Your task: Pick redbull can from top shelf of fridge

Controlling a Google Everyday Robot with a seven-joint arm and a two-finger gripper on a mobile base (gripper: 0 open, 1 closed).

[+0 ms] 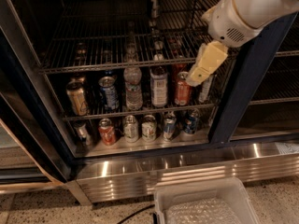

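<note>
Large commercial drinks fridge [243, 92] with dark interior and dark blue-black frame, door open. The white robot arm [252, 8] comes in from the upper right. Its pale yellow claw [192, 80] angles down-left in front of the right end of the racks. The claw's upper part crosses the front rail of the top shelf [93, 66], a wide grey wire rack, and its tip is below that rail, just beside the top of a red can [182, 93] on the middle rack. Cannot tell if the claw is wide or narrow; nothing visibly held.

The redbull can [131, 40] shows as a slim, tall shape at the right end of the middle rack, just right of the red can and right beside the claw's tip; colours are too dark to confirm. Dark cans on the top shelf are unclear.

Middle rack, left to right: gold can [77, 97], blue can [109, 92], clear plastic water bottle [133, 88], white-labelled bottle [159, 85], then the red can and the redbull can.

Fridge floor holds a row of small cans, a red-orange can [107, 131] at the left of the row. Below it is the ribbed stainless-steel base strip [187, 169]. A clear plastic bin [161, 202] sits on the speckled floor in front
</note>
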